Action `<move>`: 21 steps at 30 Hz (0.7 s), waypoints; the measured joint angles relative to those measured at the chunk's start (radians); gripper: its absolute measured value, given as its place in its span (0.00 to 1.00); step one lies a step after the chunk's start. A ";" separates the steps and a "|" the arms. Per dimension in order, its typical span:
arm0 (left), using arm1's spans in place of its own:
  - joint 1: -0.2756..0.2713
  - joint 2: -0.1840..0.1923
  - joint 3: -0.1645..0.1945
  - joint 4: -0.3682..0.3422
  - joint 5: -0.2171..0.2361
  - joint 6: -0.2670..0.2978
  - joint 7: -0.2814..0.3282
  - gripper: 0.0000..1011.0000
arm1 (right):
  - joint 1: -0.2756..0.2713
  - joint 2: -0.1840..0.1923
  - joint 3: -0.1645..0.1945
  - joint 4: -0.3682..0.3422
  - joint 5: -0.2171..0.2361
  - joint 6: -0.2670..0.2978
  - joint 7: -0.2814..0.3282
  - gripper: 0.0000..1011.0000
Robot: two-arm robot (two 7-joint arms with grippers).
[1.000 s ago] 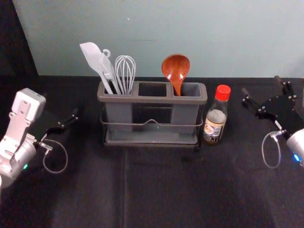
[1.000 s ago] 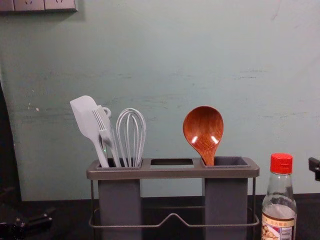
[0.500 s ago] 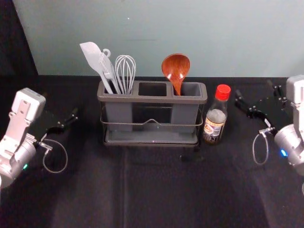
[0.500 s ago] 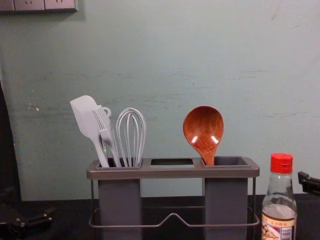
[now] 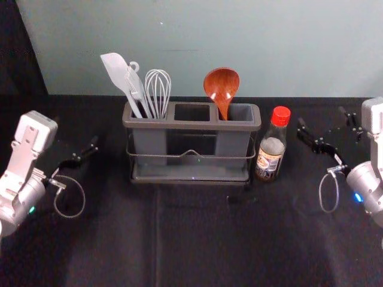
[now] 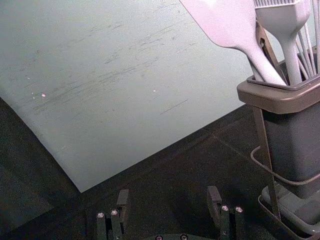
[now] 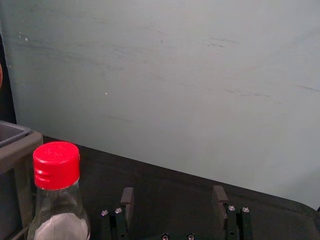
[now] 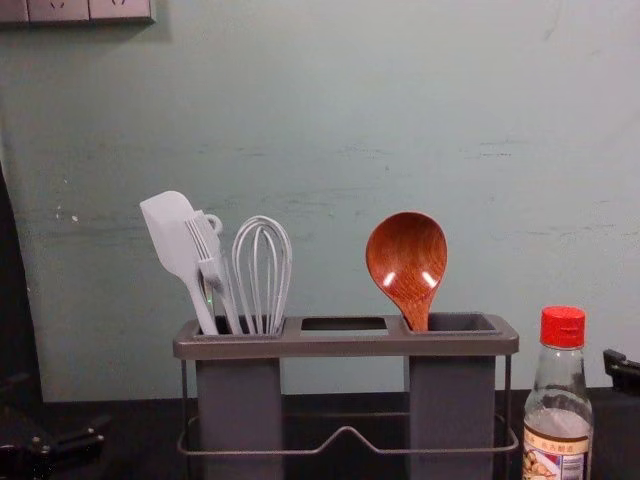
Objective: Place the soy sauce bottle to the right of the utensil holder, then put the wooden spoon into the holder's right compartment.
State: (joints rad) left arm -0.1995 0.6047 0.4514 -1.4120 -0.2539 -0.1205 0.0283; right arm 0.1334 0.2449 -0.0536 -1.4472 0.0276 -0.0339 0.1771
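2 jaw pairs: gaping, released.
Soy sauce bottle (image 5: 271, 158): standing just right of the utensil holder (image 5: 191, 125).
Wooden spoon (image 5: 221, 85): leaning in the right compartment (image 5: 242, 112).
Left gripper (image 5: 76, 131): hovering left of the holder.
Right gripper (image 5: 321, 116): hovering nearer the bottle than 1 second ago.
Left wrist view: showing a brown handle (image 6: 271, 51) behind the spatula (image 6: 232, 25).

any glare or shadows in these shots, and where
Head view: a glint low on the wooden spoon; chest view: two bright highlights on it, plus a soft shadow below the wall sockets; left wrist view: the spatula looks brightly lit.
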 joint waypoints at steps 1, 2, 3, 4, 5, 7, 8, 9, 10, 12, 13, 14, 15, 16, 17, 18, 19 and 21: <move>0.000 0.000 0.000 0.000 0.000 0.000 0.000 0.99 | -0.003 0.001 0.001 -0.002 0.000 0.001 0.000 0.99; 0.000 0.000 0.000 0.000 0.000 0.000 0.000 0.99 | -0.006 0.003 0.002 -0.006 0.001 0.001 0.002 0.99; 0.000 0.000 0.000 0.000 0.000 0.000 0.000 0.99 | -0.008 0.004 0.003 -0.006 0.002 0.001 0.004 0.99; 0.000 0.000 0.000 0.000 0.000 0.000 0.000 0.99 | -0.008 0.005 0.003 -0.006 0.002 0.001 0.005 0.99; 0.000 0.000 0.000 0.000 0.000 0.000 0.000 0.99 | -0.009 0.005 0.003 -0.006 0.003 0.001 0.006 0.99; 0.000 0.000 0.000 0.000 0.000 0.000 0.000 0.99 | -0.009 0.007 0.004 -0.006 0.006 0.001 0.012 0.99; 0.000 0.000 0.000 0.000 0.000 0.000 0.000 0.99 | -0.009 0.008 0.004 -0.005 0.007 0.001 0.015 0.99; 0.000 0.000 0.000 0.000 0.000 0.000 0.000 0.99 | -0.009 0.009 0.004 -0.005 0.007 0.000 0.016 0.99; 0.000 0.000 0.000 0.000 0.000 0.000 0.000 0.99 | -0.009 0.009 0.003 -0.005 0.007 0.000 0.017 0.99; 0.000 0.000 0.000 0.000 0.000 0.000 0.000 0.99 | -0.009 0.010 0.002 -0.005 0.008 0.000 0.020 0.99; 0.000 0.000 0.000 0.000 0.000 0.000 0.000 0.99 | -0.009 0.010 0.002 -0.006 0.008 -0.001 0.020 0.99; 0.000 0.000 0.000 0.000 0.000 0.000 0.000 0.99 | -0.009 0.010 0.002 -0.005 0.009 -0.001 0.020 0.99; 0.000 0.000 0.000 0.000 0.000 0.000 0.000 0.99 | -0.009 0.010 0.002 -0.006 0.009 -0.001 0.020 0.99; 0.000 0.000 0.000 0.000 0.000 0.000 0.000 0.99 | -0.009 0.010 0.002 -0.006 0.009 -0.001 0.020 0.99; 0.000 0.000 0.000 0.000 0.000 0.000 0.000 0.99 | -0.009 0.010 0.003 -0.005 0.009 -0.001 0.020 0.99; 0.000 0.000 0.000 0.000 0.000 0.000 0.000 0.99 | -0.009 0.010 0.003 -0.005 0.009 -0.002 0.020 0.99; 0.000 0.000 0.000 0.000 0.000 0.000 0.000 0.99 | -0.009 0.010 0.003 -0.005 0.009 -0.002 0.020 0.99; 0.000 0.000 0.000 0.000 0.000 0.000 0.000 0.99 | -0.009 0.010 0.003 -0.006 0.009 -0.002 0.021 0.99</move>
State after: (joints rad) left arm -0.1995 0.6047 0.4514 -1.4120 -0.2539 -0.1205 0.0283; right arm 0.1242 0.2551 -0.0509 -1.4528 0.0364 -0.0358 0.1977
